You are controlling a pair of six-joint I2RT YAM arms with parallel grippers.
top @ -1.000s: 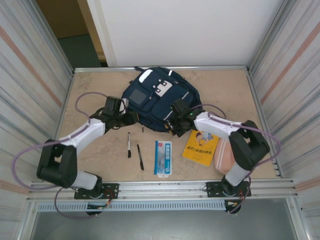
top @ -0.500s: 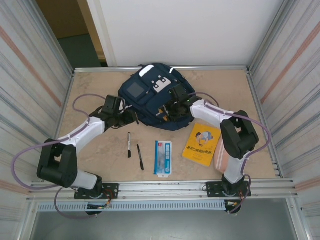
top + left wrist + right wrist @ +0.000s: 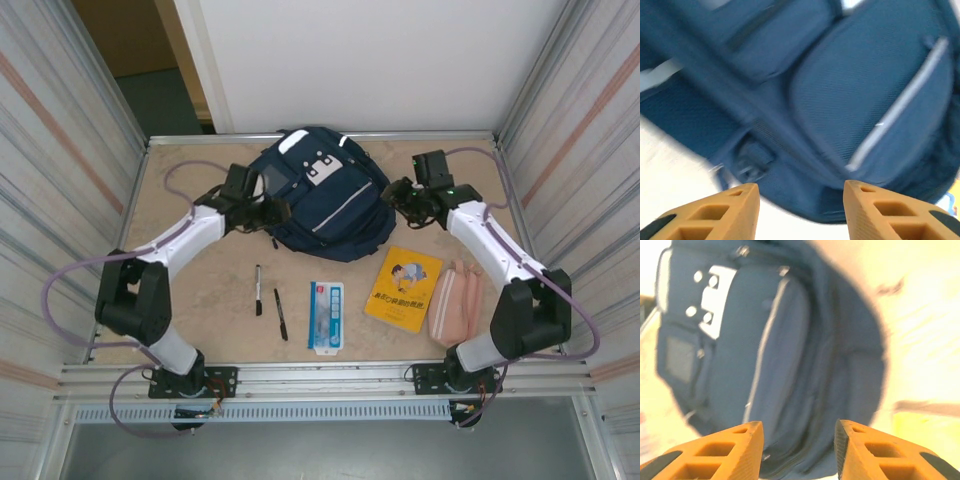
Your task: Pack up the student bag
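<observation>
The left pincer (image 3: 277, 212) stands released, its two orange fingers (image 3: 730, 210) spread with nothing between them. In the left wrist view, bare counter shows in the gap at the fingertips. The student bag (image 3: 325, 195) lies just beyond and partly above that gap. From above, this pincer sits at the bag's left flank, close against the fabric. Whether it actually touches the fabric cannot be told.

The right pincer (image 3: 392, 193) is also released, its fingers (image 3: 725, 450) apart and holding nothing. It sits just beside the bag's right edge and points toward it. In the right wrist view the student bag (image 3: 790, 340) lies ahead of the fingertips, with its white patch to the upper left and a thin pale stripe running down the front.

The bag lies between the two pincers on the far middle of the counter (image 3: 200, 290), front face up, its top close to the far rail.

Nearer the arm bases, well apart from both pincers, lie two black pens (image 3: 258, 290) side by side. To their right is a blue-and-white packet (image 3: 326, 315), then a yellow book (image 3: 403, 288). A pink pouch (image 3: 453, 303) lies just beside the book's right edge.
</observation>
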